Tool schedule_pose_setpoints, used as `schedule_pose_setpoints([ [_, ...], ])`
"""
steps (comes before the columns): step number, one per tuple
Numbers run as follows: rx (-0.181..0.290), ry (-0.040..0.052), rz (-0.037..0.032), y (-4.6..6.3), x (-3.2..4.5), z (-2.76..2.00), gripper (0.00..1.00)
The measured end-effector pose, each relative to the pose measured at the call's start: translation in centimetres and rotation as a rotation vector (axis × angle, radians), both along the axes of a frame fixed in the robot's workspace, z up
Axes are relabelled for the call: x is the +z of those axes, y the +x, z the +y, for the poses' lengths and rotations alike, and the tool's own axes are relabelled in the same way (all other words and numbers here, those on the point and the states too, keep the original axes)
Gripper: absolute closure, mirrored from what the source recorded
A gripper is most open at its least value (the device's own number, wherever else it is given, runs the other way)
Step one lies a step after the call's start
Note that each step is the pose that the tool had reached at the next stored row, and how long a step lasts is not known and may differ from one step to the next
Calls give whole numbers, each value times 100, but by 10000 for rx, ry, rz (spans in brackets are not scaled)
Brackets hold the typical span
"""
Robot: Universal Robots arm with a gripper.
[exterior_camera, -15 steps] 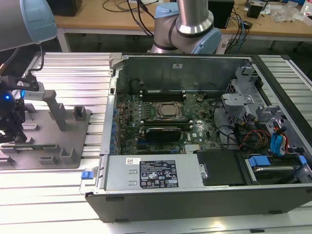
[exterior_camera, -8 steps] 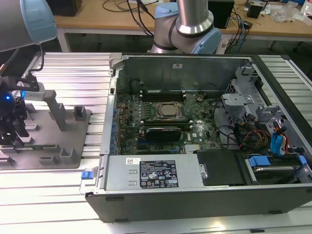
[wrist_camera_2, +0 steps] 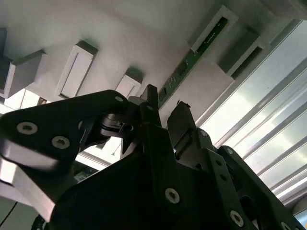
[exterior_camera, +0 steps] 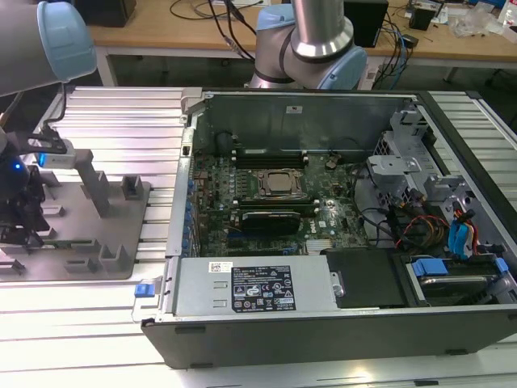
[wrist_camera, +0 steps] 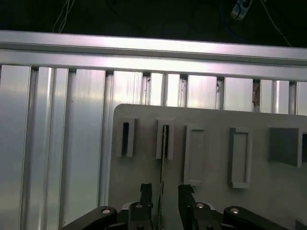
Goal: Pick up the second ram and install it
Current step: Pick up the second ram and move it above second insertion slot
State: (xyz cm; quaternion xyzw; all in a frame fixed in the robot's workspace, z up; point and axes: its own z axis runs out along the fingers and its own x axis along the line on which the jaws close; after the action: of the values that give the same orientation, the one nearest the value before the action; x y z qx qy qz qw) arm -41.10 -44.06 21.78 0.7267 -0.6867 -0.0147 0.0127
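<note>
**At the fixture plate: open gripper straddling the second ram**

At the exterior view's left, the arm (exterior_camera: 48, 40) reaches over the grey fixture plate (exterior_camera: 81, 230), well apart from the open computer case (exterior_camera: 323, 121) and its motherboard (exterior_camera: 242, 182). In both wrist views the gripper (wrist_camera: 166, 190) (wrist_camera_2: 165, 105) is poised over the second ram (wrist_camera: 165, 139) (wrist_camera_2: 192, 57), a thin green stick standing on edge, its far end seated in a slotted grey block (wrist_camera: 159, 139) on the plate. The fingers (wrist_camera: 147, 199) are spread apart, one on each side of the board. No contact with either face can be made out, so nothing is held.

The step in hand appears to be the grasp, at an early stage of the task.

- **Centring:** the board looks nearer one finger than the other in the first wrist view. Evening the gap would let both pads meet the flat faces together rather than push the stick sideways in its slot.
- **Alignment:** the jaw faces should lie parallel to the board.
- **Handling:** being thin and long, the stick would likely bind or flex if tilted, so any pull should run straight along the slots.
</note>
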Motion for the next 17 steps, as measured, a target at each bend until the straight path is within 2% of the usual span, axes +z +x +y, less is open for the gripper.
schedule_pose_setpoints([
  [3, 11, 1, -2, -24, -45, 0, 66],
  [4, 30, -1, -1, -44, -85, -1, 66],
  [8, 29, -6, 0, -45, -88, -1, 66],
  [9, 29, -6, 0, -45, -89, -1, 67],
  [10, 29, -8, 0, -45, -90, -1, 75],
  [17, 28, -7, -1, -45, -92, -11, 75],
])
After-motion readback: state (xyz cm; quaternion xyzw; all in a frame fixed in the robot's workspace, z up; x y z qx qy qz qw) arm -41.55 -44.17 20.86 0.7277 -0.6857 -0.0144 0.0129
